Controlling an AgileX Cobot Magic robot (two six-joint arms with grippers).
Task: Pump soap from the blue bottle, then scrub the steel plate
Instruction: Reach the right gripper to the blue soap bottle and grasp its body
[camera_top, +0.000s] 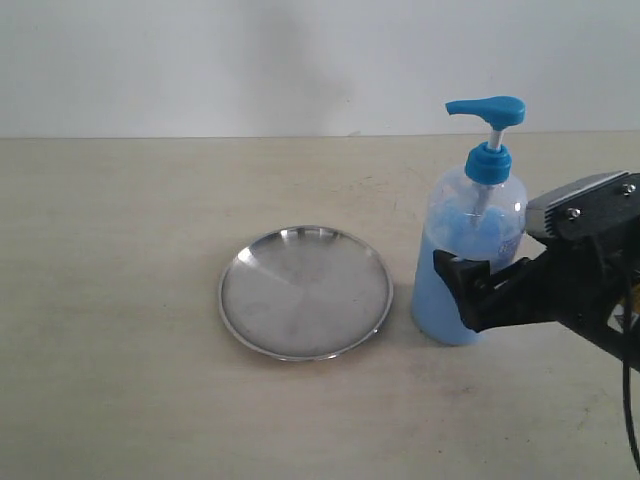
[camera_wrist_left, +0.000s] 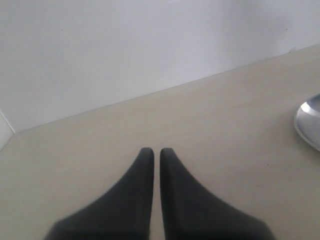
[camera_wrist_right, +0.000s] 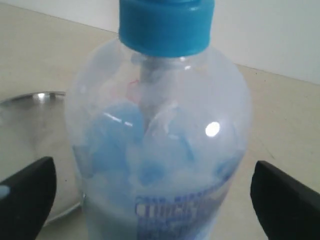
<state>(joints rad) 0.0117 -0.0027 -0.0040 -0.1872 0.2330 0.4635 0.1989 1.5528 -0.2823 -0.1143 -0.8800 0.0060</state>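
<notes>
The blue bottle (camera_top: 470, 225) stands upright on the table just right of the steel plate (camera_top: 305, 292), its pump head pointing left. Light blue soap (camera_top: 440, 310) fills its lower part. My right gripper (camera_top: 478, 278) reaches in from the right at the bottle's lower body and is open. In the right wrist view the bottle (camera_wrist_right: 160, 125) stands between the two black fingertips (camera_wrist_right: 27, 192) with a gap on each side, and the plate's rim (camera_wrist_right: 30, 97) shows behind it. My left gripper (camera_wrist_left: 156, 152) is shut on nothing over bare table, with the plate's edge (camera_wrist_left: 309, 122) off to one side.
The beige table (camera_top: 120, 380) runs back to a white wall (camera_top: 200, 60). The left arm is out of the exterior view.
</notes>
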